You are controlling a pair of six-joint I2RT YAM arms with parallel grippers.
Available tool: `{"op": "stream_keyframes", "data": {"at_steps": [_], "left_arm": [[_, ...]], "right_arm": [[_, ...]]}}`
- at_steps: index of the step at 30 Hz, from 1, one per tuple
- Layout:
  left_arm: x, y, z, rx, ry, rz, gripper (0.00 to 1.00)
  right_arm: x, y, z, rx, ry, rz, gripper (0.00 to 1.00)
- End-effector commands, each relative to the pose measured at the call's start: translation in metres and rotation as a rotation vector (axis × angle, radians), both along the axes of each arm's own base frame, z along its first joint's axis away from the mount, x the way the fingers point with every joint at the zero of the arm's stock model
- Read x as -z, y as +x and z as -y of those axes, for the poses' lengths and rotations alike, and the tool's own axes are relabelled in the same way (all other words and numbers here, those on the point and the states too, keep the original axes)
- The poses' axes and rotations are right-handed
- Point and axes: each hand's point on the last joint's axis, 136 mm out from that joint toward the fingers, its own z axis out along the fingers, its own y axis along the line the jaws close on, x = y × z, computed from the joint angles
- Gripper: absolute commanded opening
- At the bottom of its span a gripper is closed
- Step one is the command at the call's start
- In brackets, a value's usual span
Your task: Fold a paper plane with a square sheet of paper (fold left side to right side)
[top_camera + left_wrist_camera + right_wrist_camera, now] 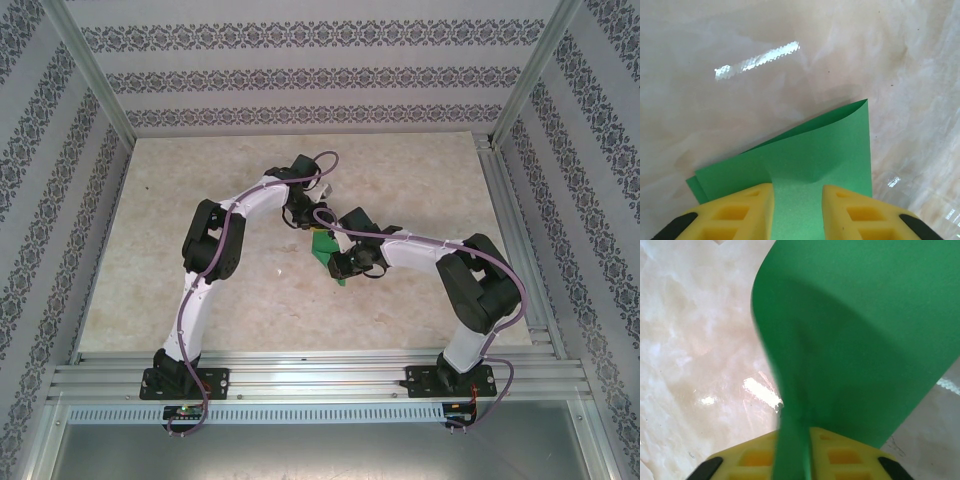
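Left hand [797, 192] and right hand [794, 435] are each part open at the green paper sheet [830, 150].
The sheet is folded over and bulges between the left fingers [747, 207]; the marbled desk [740, 125] lies beneath it.

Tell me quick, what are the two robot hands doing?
Left gripper: part open over the green paper.
Right gripper: part open around the same paper.

The tabletop [420, 190] is pale, marbled beige and glossy, with bright glints of light. Near its middle, the folded green square sheet of paper [324, 245] lies with its lower layer on the surface.
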Motion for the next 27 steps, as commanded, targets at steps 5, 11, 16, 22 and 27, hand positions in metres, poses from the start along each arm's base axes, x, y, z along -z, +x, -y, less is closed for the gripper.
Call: {"op": "stream_keyframes", "data": {"at_steps": [5, 11, 16, 22, 27], "left_arm": [[0.023, -0.005, -0.014, 0.013, 0.069, -0.028, 0.32], [0.028, -0.008, -0.018, 0.01, 0.089, -0.034, 0.32], [0.03, -0.009, -0.018, 0.011, 0.094, -0.036, 0.32], [0.03, -0.009, -0.019, 0.011, 0.093, -0.034, 0.32], [0.032, -0.009, -0.018, 0.008, 0.094, -0.035, 0.32]], "right_arm": [[-0.028, 0.01, -0.01, 0.008, 0.101, 0.029, 0.21], [-0.041, 0.015, -0.012, 0.02, 0.163, 0.031, 0.21], [-0.043, 0.018, -0.01, 0.028, 0.171, 0.033, 0.25], [-0.048, 0.022, -0.008, 0.04, 0.191, 0.043, 0.26], [-0.058, 0.024, -0.015, 0.038, 0.266, 0.044, 0.25]]}}
